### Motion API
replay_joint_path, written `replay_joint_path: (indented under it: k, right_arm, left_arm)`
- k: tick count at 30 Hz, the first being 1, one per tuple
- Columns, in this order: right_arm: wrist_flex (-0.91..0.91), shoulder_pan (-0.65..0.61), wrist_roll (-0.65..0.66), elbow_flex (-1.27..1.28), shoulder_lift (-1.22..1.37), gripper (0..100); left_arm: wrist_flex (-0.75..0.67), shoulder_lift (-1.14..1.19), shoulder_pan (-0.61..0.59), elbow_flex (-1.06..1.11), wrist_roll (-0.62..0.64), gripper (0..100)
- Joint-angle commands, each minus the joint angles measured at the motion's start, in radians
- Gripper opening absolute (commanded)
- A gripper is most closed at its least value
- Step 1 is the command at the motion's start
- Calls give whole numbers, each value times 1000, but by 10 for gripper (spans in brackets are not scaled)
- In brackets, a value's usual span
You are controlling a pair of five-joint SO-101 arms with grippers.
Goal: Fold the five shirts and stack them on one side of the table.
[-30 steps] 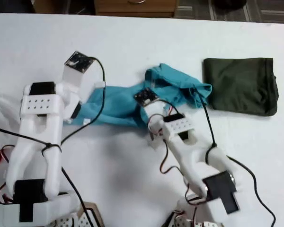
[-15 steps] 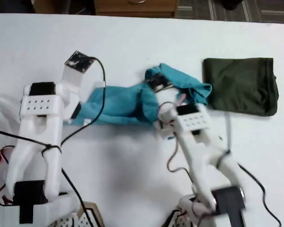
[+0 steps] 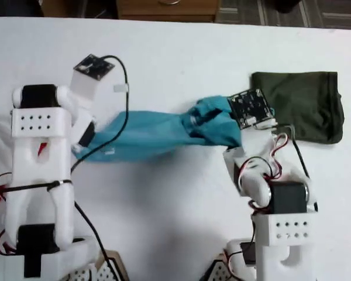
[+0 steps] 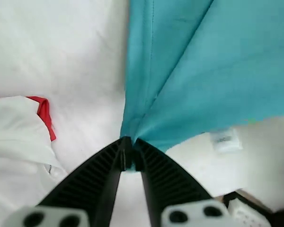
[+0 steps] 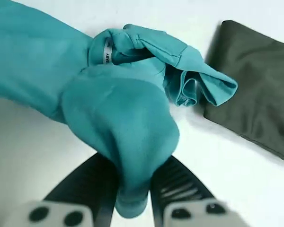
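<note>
teal shirt (image 3: 146, 133) is held stretched across the table (image 3: 164, 58), one end clamped in the left gripper (image 4: 128, 151), the bunched end pinched by the right gripper (image 5: 135, 166) beside the folded dark green shirt (image 3: 298, 105); laying it flat is judged next.

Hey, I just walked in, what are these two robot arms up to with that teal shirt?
Both arms are handling one teal shirt on the white table. The left gripper is shut on one end and the right gripper is clamped on the bunched other end, so the shirt lies stretched between them, not yet folded. A dark green shirt lies folded just beyond the right gripper, and white and red cloth sits near the left one.
</note>
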Motion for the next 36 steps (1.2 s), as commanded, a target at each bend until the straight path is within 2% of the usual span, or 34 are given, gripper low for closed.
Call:
replay_joint_path:
  k: [1, 4, 9, 14, 17, 21, 28, 36]
  right_arm:
    - [-47, 19, 9, 44, -28, 18]
    - [-110, 25, 9, 130, -28, 18]
    - [-189, 25, 9, 233, -28, 18]
    - [-265, 25, 9, 305, -28, 18]
    - [-294, 27, 32, 344, -28, 18]
    - [-292, 58, 71, 348, -28, 18]
    - [-286, 165, 74, 347, -28, 18]
    - [-286, 160, 74, 347, -28, 18]
  left_arm:
    - [-41, -31, 20, 97, -81, 157]
    - [-120, -32, 12, 199, -130, 234]
    - [-143, -34, 11, 228, -150, 241]
    - [-133, -34, 161, 320, -172, 241]
    - [-204, -37, 258, 417, -167, 241]
    - [-321, -40, 318, 533, -172, 242]
    - [-511, -34, 328, 639, -163, 245]
    - [-528, -34, 330, 661, -106, 245]
